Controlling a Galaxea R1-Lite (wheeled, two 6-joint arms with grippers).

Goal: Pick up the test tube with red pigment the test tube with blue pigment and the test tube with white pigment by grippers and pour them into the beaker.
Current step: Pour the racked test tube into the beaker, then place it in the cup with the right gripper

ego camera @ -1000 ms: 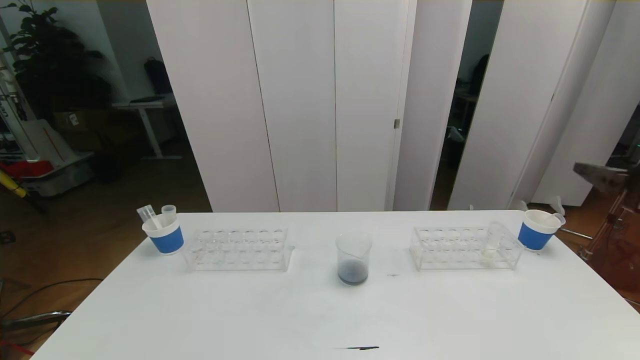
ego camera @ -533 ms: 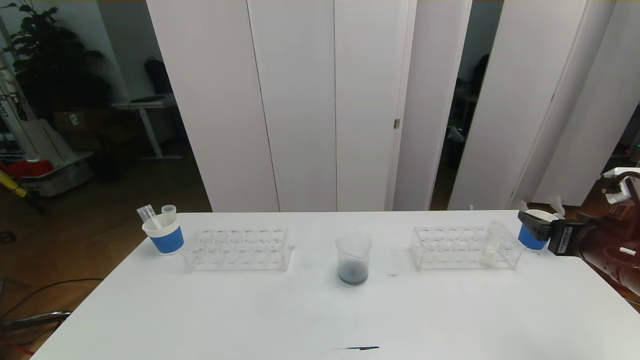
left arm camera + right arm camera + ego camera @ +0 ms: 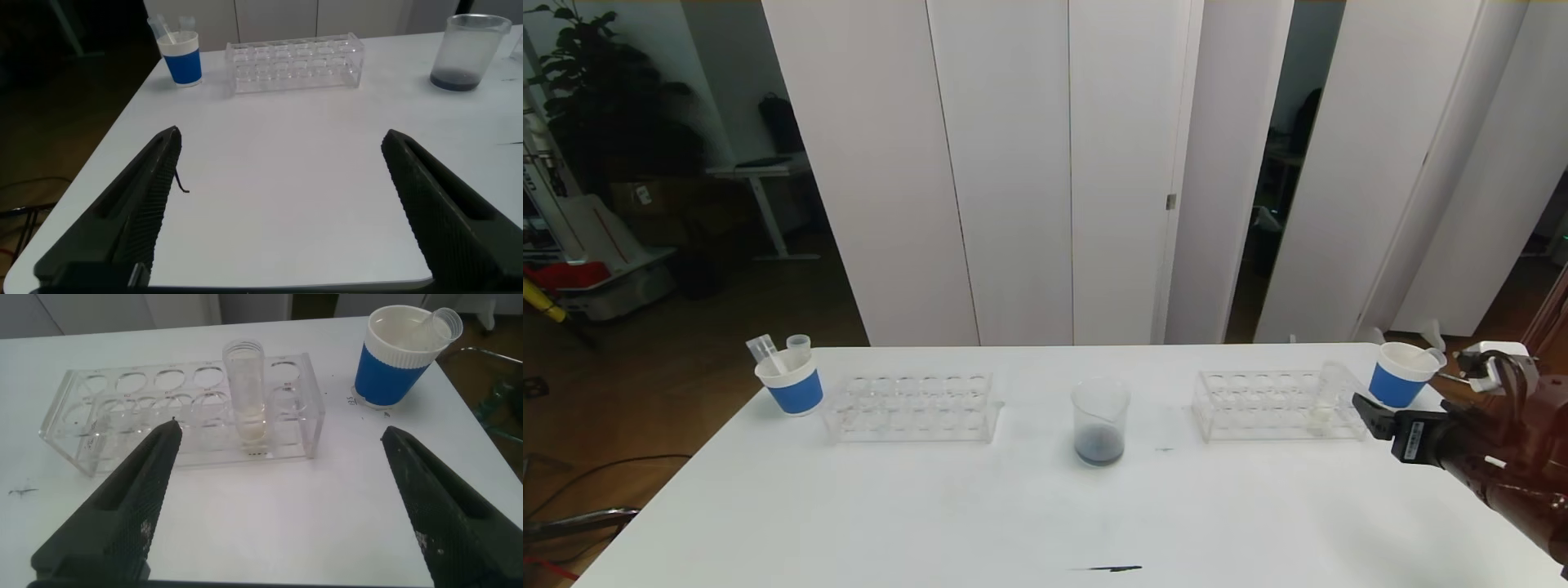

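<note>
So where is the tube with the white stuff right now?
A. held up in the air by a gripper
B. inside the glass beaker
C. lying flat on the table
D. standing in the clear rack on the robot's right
D: the tube with the white stuff stands upright in the clear rack near a blue paper cup, and the right gripper is open in front of it.

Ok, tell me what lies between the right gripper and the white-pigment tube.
Only bare table lies between the open right gripper and the test tube with white pigment, upright in its rack, per the right wrist view.
</note>
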